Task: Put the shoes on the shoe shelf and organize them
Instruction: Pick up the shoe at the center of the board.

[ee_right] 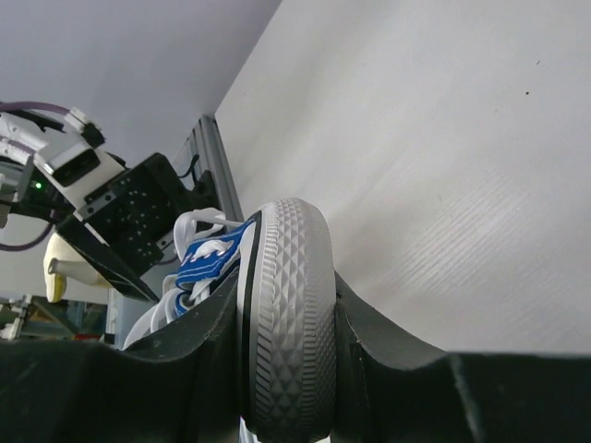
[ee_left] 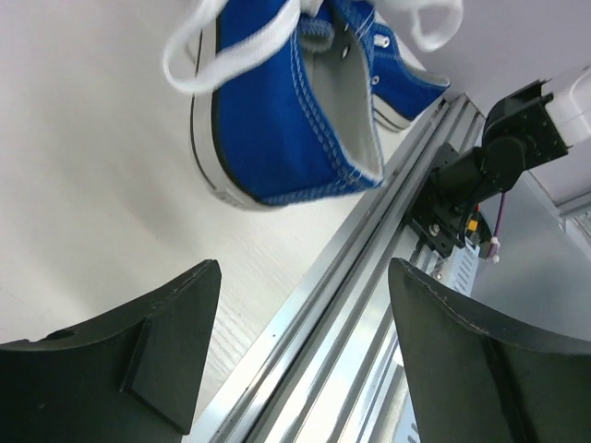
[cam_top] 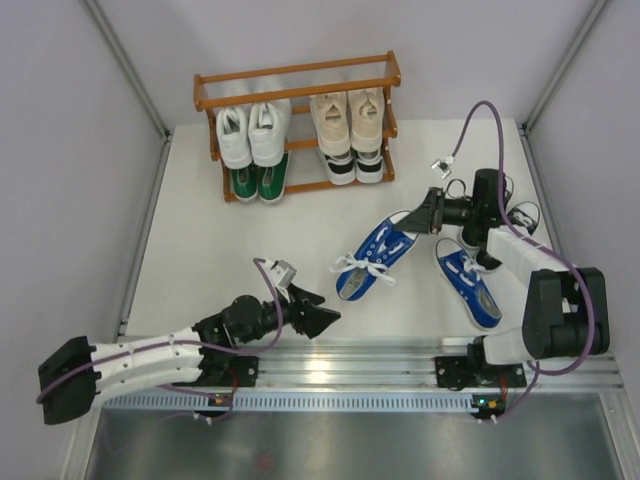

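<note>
Blue shoe [cam_top: 375,258] gripped by the toe, out in front of the shelf [cam_top: 300,90]

The right claw [cam_top: 425,212] is clamped tight on the shoe's white rubber toe cap, and the heel points away from the shelf (laces tied in a bow). Its mate [cam_top: 467,282] lies on the worktop [cam_top: 200,250], further from the shelf and past its right end. On the shelf sit a white pair [cam_top: 250,135] and a beige pair [cam_top: 348,120], with a green pair [cam_top: 258,182] and a black-and-white pair [cam_top: 355,167] on the tier below. The left claw [cam_top: 318,315] is spread wide and holds nothing, well away from the shelf.
</note>
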Robot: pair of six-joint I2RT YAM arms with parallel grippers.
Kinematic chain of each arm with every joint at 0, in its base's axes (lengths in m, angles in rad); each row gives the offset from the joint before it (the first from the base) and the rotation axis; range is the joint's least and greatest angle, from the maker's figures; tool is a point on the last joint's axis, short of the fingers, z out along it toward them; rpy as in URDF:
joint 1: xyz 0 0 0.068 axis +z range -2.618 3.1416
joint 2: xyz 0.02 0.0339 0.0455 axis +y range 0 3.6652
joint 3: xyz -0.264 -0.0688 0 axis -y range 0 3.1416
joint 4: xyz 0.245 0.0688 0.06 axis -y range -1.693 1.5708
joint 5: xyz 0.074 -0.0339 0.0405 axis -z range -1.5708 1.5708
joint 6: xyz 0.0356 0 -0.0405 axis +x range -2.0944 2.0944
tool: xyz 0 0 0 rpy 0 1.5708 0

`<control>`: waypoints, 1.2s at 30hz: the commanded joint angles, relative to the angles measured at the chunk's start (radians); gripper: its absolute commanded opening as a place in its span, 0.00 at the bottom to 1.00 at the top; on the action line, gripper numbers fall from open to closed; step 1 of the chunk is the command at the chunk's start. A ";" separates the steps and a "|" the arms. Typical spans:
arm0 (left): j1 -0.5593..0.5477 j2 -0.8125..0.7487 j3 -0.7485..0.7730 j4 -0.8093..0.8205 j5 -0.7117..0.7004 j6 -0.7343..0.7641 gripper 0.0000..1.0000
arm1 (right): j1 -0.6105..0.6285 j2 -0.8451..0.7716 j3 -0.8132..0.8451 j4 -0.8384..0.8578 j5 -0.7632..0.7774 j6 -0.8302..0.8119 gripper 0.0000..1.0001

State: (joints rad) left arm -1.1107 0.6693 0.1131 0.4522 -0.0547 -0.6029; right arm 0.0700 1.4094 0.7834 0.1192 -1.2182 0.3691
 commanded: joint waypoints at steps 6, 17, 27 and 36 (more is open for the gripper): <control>0.002 0.261 -0.009 0.391 0.036 -0.063 0.79 | -0.019 -0.043 0.002 0.125 -0.067 0.079 0.00; 0.002 0.585 0.069 0.692 -0.003 -0.083 0.82 | -0.019 -0.049 -0.009 0.149 -0.087 0.096 0.00; 0.063 0.601 0.046 0.758 -0.025 -0.129 0.80 | -0.021 -0.052 -0.013 0.178 -0.110 0.114 0.00; 0.150 0.647 0.077 0.801 0.062 -0.209 0.67 | -0.019 -0.049 -0.024 0.212 -0.121 0.139 0.00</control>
State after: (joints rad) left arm -0.9894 1.3075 0.1616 1.0962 -0.0090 -0.7727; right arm 0.0490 1.4067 0.7643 0.2703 -1.2469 0.4919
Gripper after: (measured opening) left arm 0.690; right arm 0.318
